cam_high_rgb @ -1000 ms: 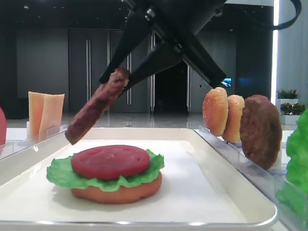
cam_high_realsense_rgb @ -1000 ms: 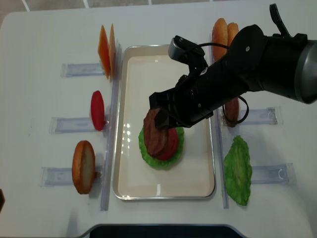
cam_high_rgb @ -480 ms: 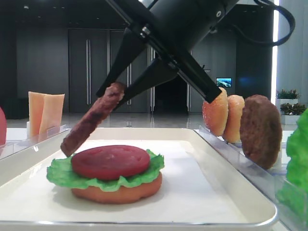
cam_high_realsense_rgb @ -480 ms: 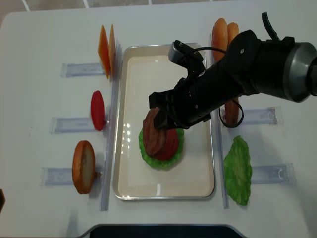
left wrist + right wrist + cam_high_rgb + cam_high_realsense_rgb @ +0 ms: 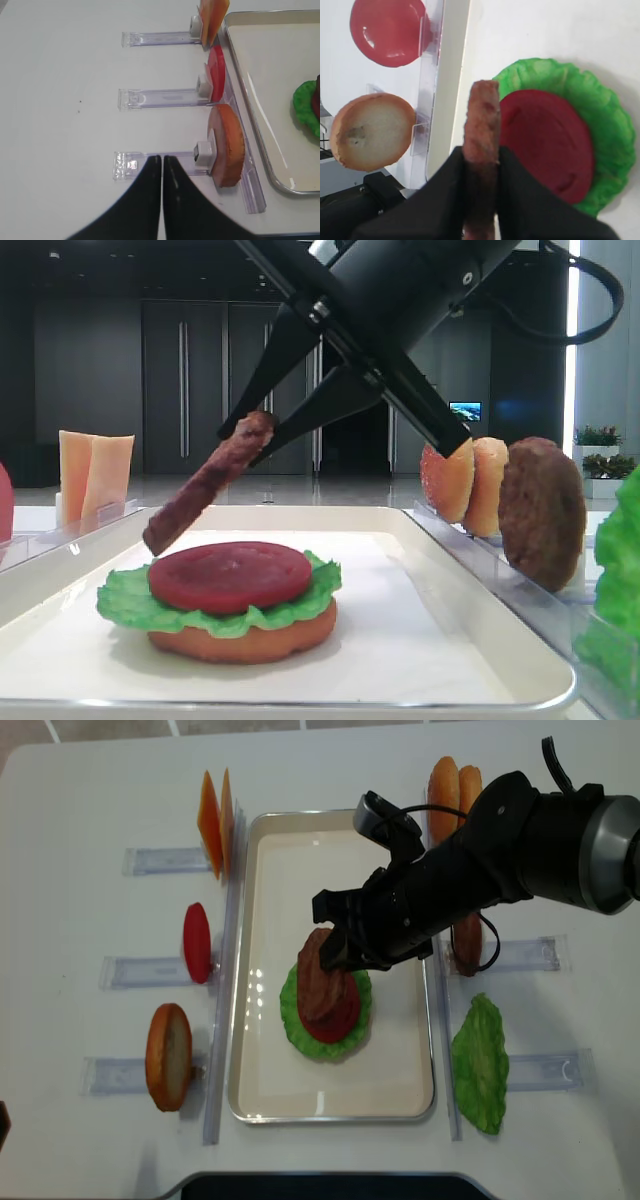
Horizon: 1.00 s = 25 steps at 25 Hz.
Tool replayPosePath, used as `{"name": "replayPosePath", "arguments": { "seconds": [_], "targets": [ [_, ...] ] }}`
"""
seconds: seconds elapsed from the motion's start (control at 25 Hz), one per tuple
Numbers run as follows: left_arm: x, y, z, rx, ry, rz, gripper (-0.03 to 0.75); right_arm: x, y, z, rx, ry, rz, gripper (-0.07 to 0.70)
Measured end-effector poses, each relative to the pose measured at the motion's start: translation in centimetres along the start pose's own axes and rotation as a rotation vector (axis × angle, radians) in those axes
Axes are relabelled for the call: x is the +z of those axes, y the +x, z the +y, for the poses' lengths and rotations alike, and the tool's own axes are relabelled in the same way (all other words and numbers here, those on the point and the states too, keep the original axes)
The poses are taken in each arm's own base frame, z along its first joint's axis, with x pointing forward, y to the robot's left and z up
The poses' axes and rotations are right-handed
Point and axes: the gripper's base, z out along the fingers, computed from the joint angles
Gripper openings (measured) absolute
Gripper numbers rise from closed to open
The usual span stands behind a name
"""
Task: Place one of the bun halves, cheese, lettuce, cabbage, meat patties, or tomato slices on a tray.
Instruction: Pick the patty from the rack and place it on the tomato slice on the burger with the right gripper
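My right gripper [image 5: 248, 435] is shut on a dark-brown meat patty [image 5: 205, 485] and holds it tilted, its lower edge just above the stack. The stack sits on the cream tray [image 5: 260, 1100]: a bun half [image 5: 240, 640], then lettuce [image 5: 130, 605], then a tomato slice [image 5: 230, 575]. In the right wrist view the patty [image 5: 481, 115] stands edge-on between the black fingers [image 5: 520, 190], over the left side of the tomato slice [image 5: 545, 145]. My left gripper [image 5: 161, 159] is shut and empty, above a clear rack beside a bun half [image 5: 230, 145].
Clear racks line both sides of the tray. The left side holds cheese slices [image 5: 215, 812], a tomato slice [image 5: 197, 942] and a bun half [image 5: 168, 1056]. The right side holds two bun halves [image 5: 452, 785], a patty [image 5: 466, 942] and lettuce [image 5: 482, 1065].
The right gripper dipped the patty toward the stack, then shifted slightly right over it. The grip on the patty is unchanged.
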Motion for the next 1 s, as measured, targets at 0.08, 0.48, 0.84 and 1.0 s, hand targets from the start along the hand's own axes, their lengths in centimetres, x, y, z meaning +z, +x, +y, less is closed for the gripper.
{"name": "replayPosePath", "arguments": {
  "seconds": [0.08,0.48,0.84,1.0],
  "targets": [
    [0.0,0.0,0.0,0.000,0.000,0.000,0.000,0.0,0.0,0.1,0.007,-0.010,0.001,0.146],
    [0.0,0.0,0.0,-0.001,0.001,0.000,0.000,0.8,0.1,-0.3,0.023,-0.011,0.027,0.146],
    [0.0,0.0,0.0,-0.001,0.001,0.000,0.000,1.0,0.2,-0.5,0.028,-0.013,0.033,0.146],
    [0.0,0.0,0.0,-0.001,0.001,0.000,0.000,1.0,0.2,-0.5,0.028,-0.013,0.033,0.146]
  ]
}}
